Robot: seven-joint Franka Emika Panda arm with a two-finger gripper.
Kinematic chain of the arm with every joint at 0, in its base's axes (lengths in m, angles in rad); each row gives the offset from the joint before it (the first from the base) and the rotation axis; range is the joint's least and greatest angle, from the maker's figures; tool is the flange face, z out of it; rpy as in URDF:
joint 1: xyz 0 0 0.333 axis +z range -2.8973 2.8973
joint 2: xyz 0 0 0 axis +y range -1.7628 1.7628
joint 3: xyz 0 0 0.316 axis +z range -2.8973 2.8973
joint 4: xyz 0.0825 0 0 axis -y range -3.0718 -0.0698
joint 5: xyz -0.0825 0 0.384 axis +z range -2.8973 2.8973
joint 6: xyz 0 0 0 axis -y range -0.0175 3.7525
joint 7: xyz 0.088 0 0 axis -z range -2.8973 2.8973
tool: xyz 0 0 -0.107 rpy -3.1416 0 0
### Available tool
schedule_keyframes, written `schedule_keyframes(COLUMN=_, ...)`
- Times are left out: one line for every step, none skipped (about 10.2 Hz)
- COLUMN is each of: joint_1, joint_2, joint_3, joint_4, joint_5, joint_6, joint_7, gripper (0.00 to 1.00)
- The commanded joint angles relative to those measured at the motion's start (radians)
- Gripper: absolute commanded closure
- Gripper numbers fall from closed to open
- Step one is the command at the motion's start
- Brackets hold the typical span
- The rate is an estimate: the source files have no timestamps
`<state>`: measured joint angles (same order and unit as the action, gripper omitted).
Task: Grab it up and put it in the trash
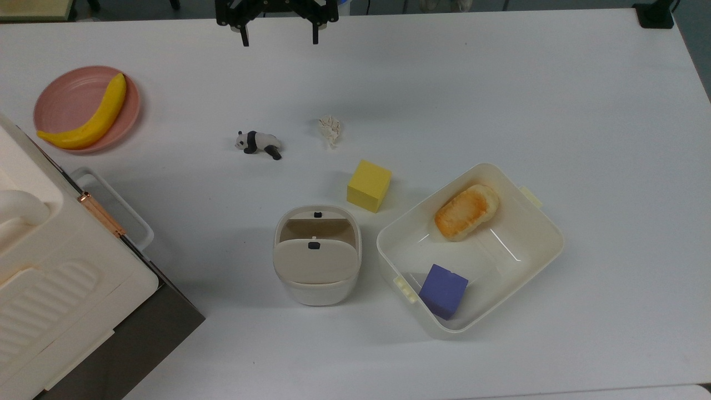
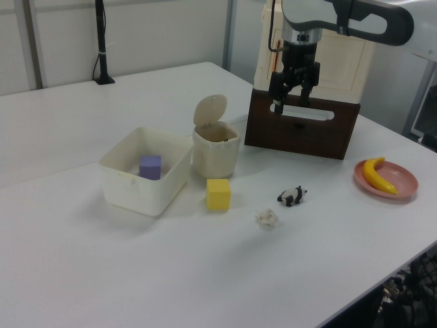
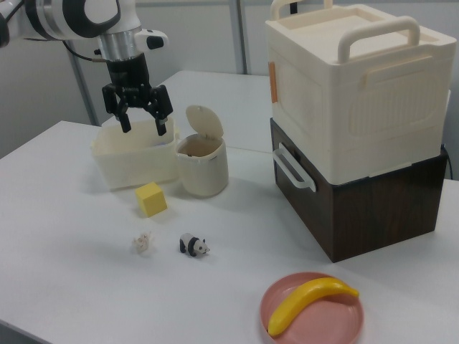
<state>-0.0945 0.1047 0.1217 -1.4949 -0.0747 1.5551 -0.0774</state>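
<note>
The small crumpled off-white wad [image 1: 330,129] lies on the white table between the panda figurine [image 1: 259,143] and the yellow cube [image 1: 369,185]. I also see the wad [image 2: 266,219] in the left view and, in the right view, the same wad [image 3: 143,243] next to the panda. The trash [image 1: 316,255] is a small cream bin with its flap lid tipped up, and the bin [image 2: 216,154] stands beside the tub. My gripper [image 1: 279,41] hangs open and empty high above the table's far edge, well away from the wad. The gripper [image 2: 291,104] [image 3: 143,129] points its fingers downward.
A cream tub [image 1: 533,222] holds a bread roll [image 1: 466,211] and a purple cube [image 1: 442,290]. A pink plate [image 1: 66,100] carries a banana [image 1: 91,119]. A big white case on a dark brown box [image 3: 358,193] fills the top view's lower left.
</note>
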Motion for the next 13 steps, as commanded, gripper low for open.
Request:
schedule_keyframes(joint_1=0.004, joint_2=-0.031, joint_3=-0.004, joint_4=-0.028, joint_5=0.003, joint_6=0.006, joint_7=-0.004, gripper=0.00)
schedule_keyframes(joint_1=0.004, joint_2=-0.039, joint_3=-0.002, joint_4=-0.033, joint_5=0.004, joint_6=-0.021, joint_7=-0.004, gripper=0.00)
schedule_keyframes(joint_1=0.006, joint_2=-0.058, joint_3=-0.001, joint_4=-0.051, joint_5=0.004, joint_6=-0.053, joint_7=-0.005, gripper=0.00)
schedule_keyframes(joint_1=0.012, joint_2=-0.083, joint_3=0.001, joint_4=-0.098, joint_5=0.006, joint_6=-0.052, joint_7=-0.007, gripper=0.00)
schedule_keyframes(joint_1=0.021, joint_2=-0.106, joint_3=0.004, joint_4=-0.152, joint_5=0.006, joint_6=-0.044, joint_7=-0.007, gripper=0.00)
schedule_keyframes(joint_1=0.021, joint_2=-0.111, joint_3=0.007, joint_4=-0.187, joint_5=0.018, joint_6=-0.041, joint_7=-0.007, gripper=0.00)
schedule_keyframes(joint_1=0.022, joint_2=-0.112, joint_3=0.009, joint_4=-0.215, joint_5=0.039, joint_6=-0.037, joint_7=-0.008, gripper=0.00)
schedule_keyframes(joint_1=0.025, joint_2=-0.112, joint_3=0.010, joint_4=-0.263, joint_5=0.055, joint_6=0.001, joint_7=-0.011, gripper=0.00)
schedule_keyframes(joint_1=0.050, joint_2=-0.111, joint_3=0.010, joint_4=-0.309, joint_5=0.056, joint_6=0.031, joint_7=-0.016, gripper=0.00)
schedule_keyframes(joint_1=0.073, joint_2=-0.100, joint_3=0.009, joint_4=-0.382, joint_5=0.056, joint_6=0.115, joint_7=-0.016, gripper=0.00)
schedule_keyframes(joint_1=0.082, joint_2=-0.092, joint_3=0.009, joint_4=-0.430, joint_5=0.056, joint_6=0.187, joint_7=-0.015, gripper=0.00)
schedule_keyframes(joint_1=0.091, joint_2=-0.073, joint_3=0.009, joint_4=-0.462, joint_5=0.056, joint_6=0.222, joint_7=-0.012, gripper=0.00)
schedule_keyframes(joint_1=0.105, joint_2=-0.041, joint_3=0.009, joint_4=-0.467, joint_5=0.055, joint_6=0.224, joint_7=-0.007, gripper=0.00)
